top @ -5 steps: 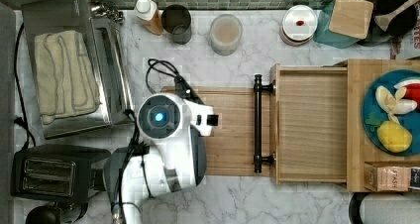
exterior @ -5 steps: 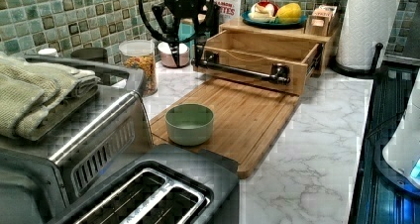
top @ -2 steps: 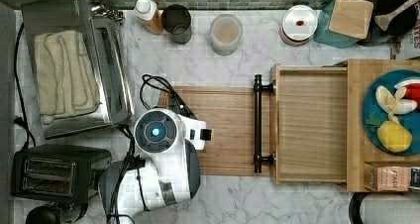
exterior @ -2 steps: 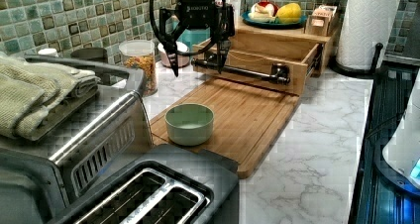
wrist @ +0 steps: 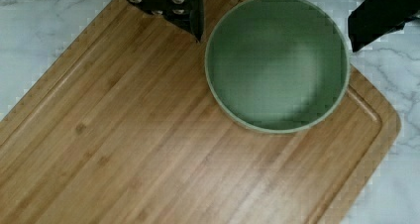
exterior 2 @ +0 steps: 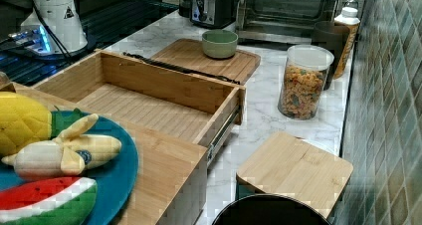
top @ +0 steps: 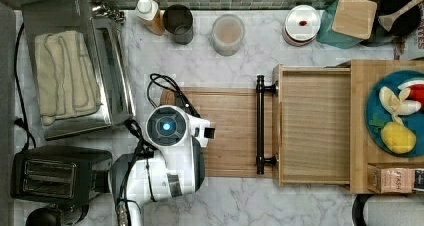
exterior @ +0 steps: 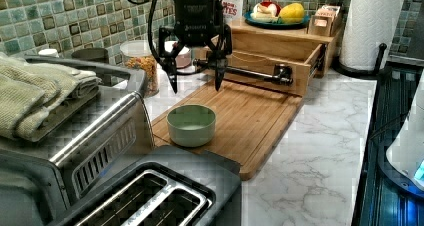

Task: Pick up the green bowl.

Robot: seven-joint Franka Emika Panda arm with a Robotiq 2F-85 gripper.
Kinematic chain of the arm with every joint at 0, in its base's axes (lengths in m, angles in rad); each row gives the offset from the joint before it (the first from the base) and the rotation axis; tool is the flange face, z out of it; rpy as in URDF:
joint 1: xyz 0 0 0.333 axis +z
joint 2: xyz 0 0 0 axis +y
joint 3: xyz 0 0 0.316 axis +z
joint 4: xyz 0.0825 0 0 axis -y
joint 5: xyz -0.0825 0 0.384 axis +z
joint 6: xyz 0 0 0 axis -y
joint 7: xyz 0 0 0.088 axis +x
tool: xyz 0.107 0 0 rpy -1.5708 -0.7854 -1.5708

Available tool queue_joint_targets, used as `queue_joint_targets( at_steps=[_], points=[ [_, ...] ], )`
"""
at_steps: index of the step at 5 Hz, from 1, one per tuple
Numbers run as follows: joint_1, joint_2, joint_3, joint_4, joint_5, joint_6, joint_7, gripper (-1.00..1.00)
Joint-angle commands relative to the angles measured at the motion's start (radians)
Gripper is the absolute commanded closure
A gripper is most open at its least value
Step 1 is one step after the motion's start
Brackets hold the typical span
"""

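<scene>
Left view, counter: white marble counter (exterior: 320, 136), green tile wall behind it.
Toaster oven: silver toaster oven (exterior: 75, 136) at the left view's left, with a folded towel (exterior: 30, 96) on top.
Drawer box: bamboo drawer box (exterior: 280, 51), drawer pulled open, nothing inside it.
Cutting board: bamboo cutting board (exterior: 250, 121) lying flat right in front of the drawer.
Gripper: black gripper (exterior: 196, 83) hangs above the board with its fingers spread wide and nothing between them.
Green bowl: green bowl (exterior: 191, 125) sits upright near the board's corner closest to the toaster oven; in the wrist view the bowl (wrist: 277, 63) lies between the two fingertips, not touched.
</scene>
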Motion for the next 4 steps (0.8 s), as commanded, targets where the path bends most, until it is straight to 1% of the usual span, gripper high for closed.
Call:
queue_joint_targets(
  at_steps=[1,2,3,4],
  points=[
    [-0.031,-0.065,-0.021,-0.167,0.002,0.054,0.043,-1.0],
    [-0.029,-0.016,-0.006,-0.187,-0.026,0.182,0.084,-1.0],
    [-0.016,0.037,0.003,-0.157,-0.025,0.216,0.157,-1.0],
    [-0.013,0.068,0.001,-0.142,-0.023,0.217,0.177,-1.0]
  ],
)
